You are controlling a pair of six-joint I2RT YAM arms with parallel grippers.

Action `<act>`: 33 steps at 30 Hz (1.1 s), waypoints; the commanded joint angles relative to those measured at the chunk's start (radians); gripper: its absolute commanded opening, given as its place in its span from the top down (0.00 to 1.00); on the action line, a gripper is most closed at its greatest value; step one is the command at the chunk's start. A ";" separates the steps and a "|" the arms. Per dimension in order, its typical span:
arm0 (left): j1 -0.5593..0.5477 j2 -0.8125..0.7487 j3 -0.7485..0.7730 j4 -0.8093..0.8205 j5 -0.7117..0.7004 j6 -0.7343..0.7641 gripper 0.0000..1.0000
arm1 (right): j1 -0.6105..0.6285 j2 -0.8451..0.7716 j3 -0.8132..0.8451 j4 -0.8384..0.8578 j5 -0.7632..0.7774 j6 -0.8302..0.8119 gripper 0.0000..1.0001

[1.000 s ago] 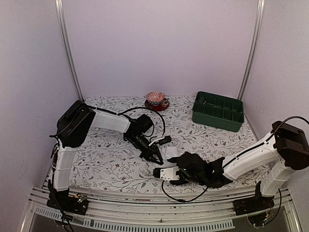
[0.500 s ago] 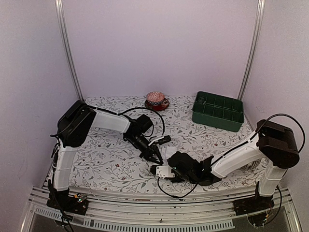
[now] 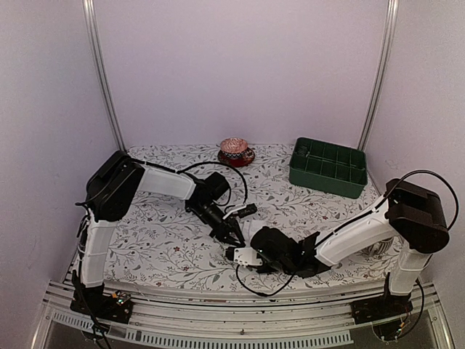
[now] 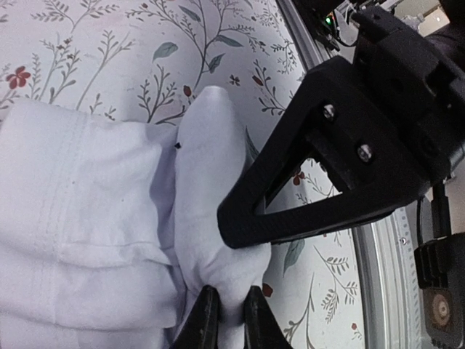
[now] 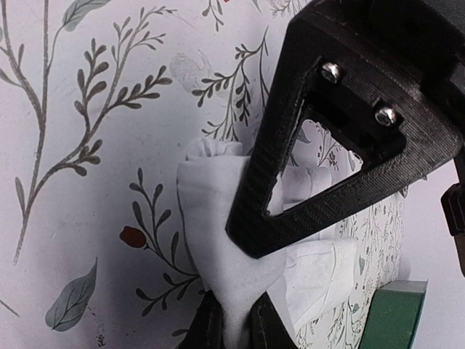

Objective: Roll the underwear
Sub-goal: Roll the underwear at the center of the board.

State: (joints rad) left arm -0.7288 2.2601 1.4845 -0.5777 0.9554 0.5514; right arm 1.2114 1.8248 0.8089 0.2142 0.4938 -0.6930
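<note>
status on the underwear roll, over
left gripper shut on white underwear. right gripper shut on same cloth. bunched, not rolled yet. green bin well clear.

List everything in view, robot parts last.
underwear: 1 seen, white, centre, bunched between both grippers
tray: 1, green, compartmented, back right
bowl: 1, pinkish, back centre, on the saucer
saucer: 1, red, under the bowl
tablecloth: 1, white with floral print, spread under everything
posts: 2, silver, back corners
left arm: 1, white and black, reaching in from the left
right arm: 1, white and black, reaching in from the right
left gripper: 1, black, pinching a fold of the underwear
right gripper: 1, black, pinching the underwear from the other side
</note>
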 commanded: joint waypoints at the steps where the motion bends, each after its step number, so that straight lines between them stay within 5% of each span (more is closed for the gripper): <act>1: 0.012 0.037 -0.066 -0.069 -0.166 0.013 0.78 | -0.027 0.022 0.016 -0.068 -0.030 0.038 0.95; 7: 0.014 -0.042 -0.127 -0.003 -0.173 0.018 0.32 | -0.041 -0.007 0.018 -0.091 -0.082 0.065 0.96; 12: 0.017 -0.137 -0.200 0.093 -0.194 0.013 0.14 | -0.059 -0.025 0.031 -0.127 -0.144 0.093 0.96; 23: 0.022 -0.523 -0.583 0.637 -0.391 -0.019 0.03 | -0.131 -0.018 0.124 -0.311 -0.376 0.192 0.96; 33: -0.065 -0.715 -0.867 0.956 -0.550 0.177 0.09 | -0.216 0.055 0.302 -0.544 -0.714 0.273 0.95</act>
State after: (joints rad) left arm -0.7361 1.5875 0.7078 0.2054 0.5034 0.6109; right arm 1.0313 1.8236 1.0317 -0.1539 0.0162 -0.4820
